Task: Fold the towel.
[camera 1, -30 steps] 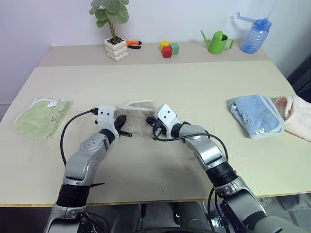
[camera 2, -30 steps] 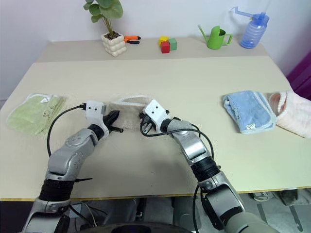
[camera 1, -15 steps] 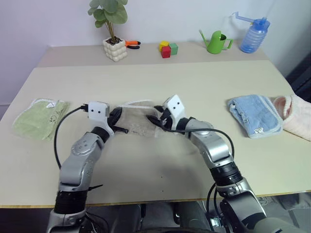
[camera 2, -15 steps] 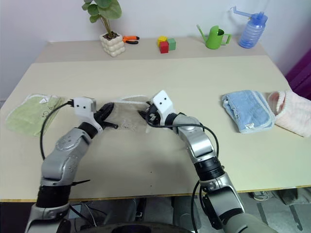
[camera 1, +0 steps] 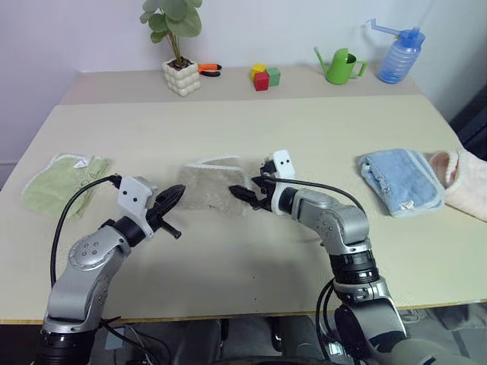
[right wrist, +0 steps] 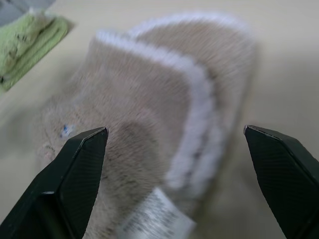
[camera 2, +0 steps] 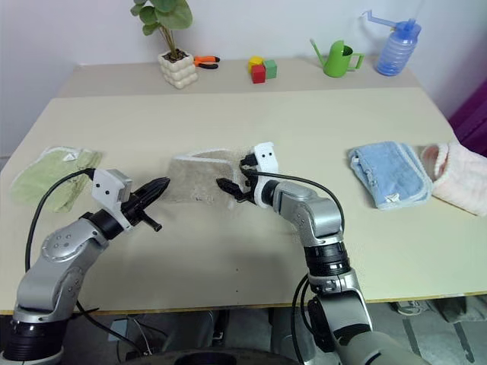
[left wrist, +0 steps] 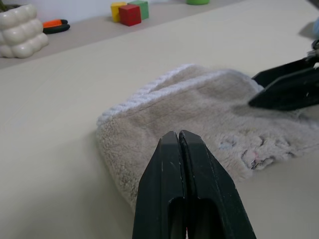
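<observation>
The beige towel (camera 1: pixel 209 185) lies folded in the middle of the table, its pale cream edging along the far side and a small white tag (right wrist: pixel 158 219) at its near right corner. My left gripper (camera 1: pixel 179 192) is shut and empty, a little off the towel's near left edge and pointing at it; the towel (left wrist: pixel 209 112) lies just beyond my shut fingers (left wrist: pixel 172 164). My right gripper (camera 2: pixel 227 185) stands open at the towel's right end, one finger on each side of the folded edge (right wrist: pixel 194 94), holding nothing.
A folded green towel (camera 1: pixel 65 181) lies at the left. A blue towel (camera 1: pixel 399 181) lies at the right, with a pink cloth (camera 1: pixel 466 179) at the table's edge. Along the back stand a potted plant (camera 1: pixel 181 76), orange pliers (camera 1: pixel 209 69), coloured blocks (camera 1: pixel 265 76), a watering can (camera 1: pixel 340 66) and a blue water jug with a hand pump.
My right gripper has opened, rolled and let go of the towel, which now lies flat and folded. My shut left gripper has drawn back off the towel, toward me and to the left.
</observation>
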